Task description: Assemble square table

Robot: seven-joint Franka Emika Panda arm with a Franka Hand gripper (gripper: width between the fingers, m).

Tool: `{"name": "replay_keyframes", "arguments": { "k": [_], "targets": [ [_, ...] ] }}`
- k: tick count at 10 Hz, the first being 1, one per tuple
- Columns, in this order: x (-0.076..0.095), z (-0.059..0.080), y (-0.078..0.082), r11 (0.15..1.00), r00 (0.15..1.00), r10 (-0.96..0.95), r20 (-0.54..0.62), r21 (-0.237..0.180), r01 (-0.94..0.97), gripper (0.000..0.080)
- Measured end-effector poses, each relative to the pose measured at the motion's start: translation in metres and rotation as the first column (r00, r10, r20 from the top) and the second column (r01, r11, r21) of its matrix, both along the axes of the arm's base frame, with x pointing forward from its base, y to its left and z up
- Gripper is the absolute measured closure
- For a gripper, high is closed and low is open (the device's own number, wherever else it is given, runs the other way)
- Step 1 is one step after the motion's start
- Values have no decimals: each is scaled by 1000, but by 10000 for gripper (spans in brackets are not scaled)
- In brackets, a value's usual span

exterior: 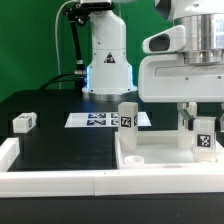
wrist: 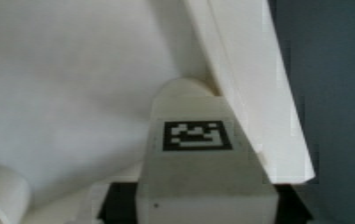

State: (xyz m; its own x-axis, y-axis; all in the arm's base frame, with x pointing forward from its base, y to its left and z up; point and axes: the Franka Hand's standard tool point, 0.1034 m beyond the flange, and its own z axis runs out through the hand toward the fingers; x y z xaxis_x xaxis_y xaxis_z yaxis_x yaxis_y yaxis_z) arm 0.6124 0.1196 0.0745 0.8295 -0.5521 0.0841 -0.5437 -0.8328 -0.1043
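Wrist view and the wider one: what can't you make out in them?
- Wrist view: the tagged leg runs off the picture's edge, one end unseen.
- Exterior view: the marker board tags are too small to read.
- Exterior view: the square panel is cut off by the frame's right edge.

White arm [exterior: 106, 48], black cable [exterior: 71, 45]

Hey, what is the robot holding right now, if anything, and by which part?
A white table leg, pinched between the fingers at its upper end, standing upright on the table top.
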Motion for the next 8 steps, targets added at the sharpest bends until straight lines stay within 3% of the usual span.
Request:
{"name": "replay_keyframes", "arguments": {
  "k": [4, 6, 8],
  "targets": [
    [0, 0, 0, 901, 902, -430, -21, 48, 431, 509],
    [0, 0, 0, 773, 777, -628, -50, 73, 630, 508],
    [0, -1, -5, 721, 721, -686, -96, 44, 691, 508]
  ]
}}
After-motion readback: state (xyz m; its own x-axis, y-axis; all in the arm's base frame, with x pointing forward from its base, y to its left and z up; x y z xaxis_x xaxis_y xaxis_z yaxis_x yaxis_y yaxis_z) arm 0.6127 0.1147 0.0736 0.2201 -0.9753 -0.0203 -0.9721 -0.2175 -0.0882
